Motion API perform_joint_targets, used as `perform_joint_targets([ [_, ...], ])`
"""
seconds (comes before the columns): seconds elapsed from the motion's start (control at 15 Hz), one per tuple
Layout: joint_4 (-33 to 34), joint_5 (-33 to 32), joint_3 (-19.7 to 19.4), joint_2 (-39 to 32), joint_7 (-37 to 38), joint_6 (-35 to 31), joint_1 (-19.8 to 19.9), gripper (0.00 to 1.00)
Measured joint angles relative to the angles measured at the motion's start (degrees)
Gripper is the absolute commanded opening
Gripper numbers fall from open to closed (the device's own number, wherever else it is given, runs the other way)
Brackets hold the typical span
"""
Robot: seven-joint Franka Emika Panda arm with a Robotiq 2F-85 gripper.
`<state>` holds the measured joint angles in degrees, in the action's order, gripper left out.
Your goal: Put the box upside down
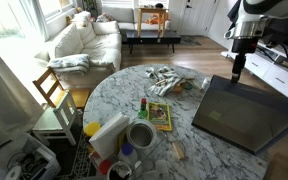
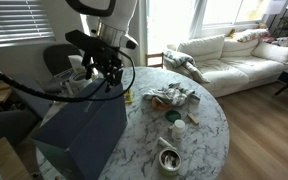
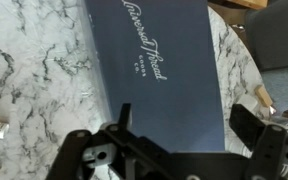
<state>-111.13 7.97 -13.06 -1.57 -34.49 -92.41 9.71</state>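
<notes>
- In an exterior view the box [image 1: 239, 112] stands on the marble tabletop [image 1: 119, 85], and its outer corner seems to reach past the tabletop's edge. The claw [image 1: 238, 70] hangs just above the box's far rim, apart from it. Its jaws are too small here to judge
- Judged from this view, a downward press on the box's overhanging side could tip it off the tabletop. The yellow-and-green packet [image 1: 160, 116] lies near the box's inner side, so a flip toward that side could sweep it along
- In an exterior view the box [image 2: 84, 135] again juts past the tabletop [image 2: 199, 135], with the claw [image 2: 109, 78] over the box's far edge. The crumpled cloth [image 2: 172, 97] is well apart from the box. The box is broad and tall, so I expect it to swing hard once 1 rim is lifted. It could slide away instead of pivoting on the smooth marble
- In the wrist view the claw [image 3: 184, 118] stands wide and holds nothing, with the box's lettered face [image 3: 164, 60] right below it. Both fingers [image 3: 124, 115] sit above that flat face, not astride a rim
- Closing here would only scrape the face. The box is far wider than the jaws, so only the thin rim offers a grip. A shallow bite there could slip mid-turn and drop the box
</notes>
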Motion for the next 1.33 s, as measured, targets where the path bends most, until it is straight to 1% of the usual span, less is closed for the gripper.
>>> perform_joint_targets([
  [0.2,1.6,2.8,-0.3,-2.3,-3.5,0.0,2.0,1.00],
  [0.47,3.9,2.9,-0.3,-3.2,-5.5,-0.1,3.2,1.00],
  [0.73,4.6,3.2,-0.3,-4.0,-6.1,-0.1,3.8,1.00],
  [0.87,4.3,2.9,-0.2,-4.8,-5.5,-0.1,3.8,1.00],
  [1.07,3.6,2.4,0.4,-6.2,-3.4,-1.9,3.7,1.00],
  [1.2,2.7,1.9,1.1,-6.6,-1.2,-3.1,3.6,1.00],
  [1.33,2.4,1.1,1.8,-6.7,2.5,-3.1,3.1,1.00],
])
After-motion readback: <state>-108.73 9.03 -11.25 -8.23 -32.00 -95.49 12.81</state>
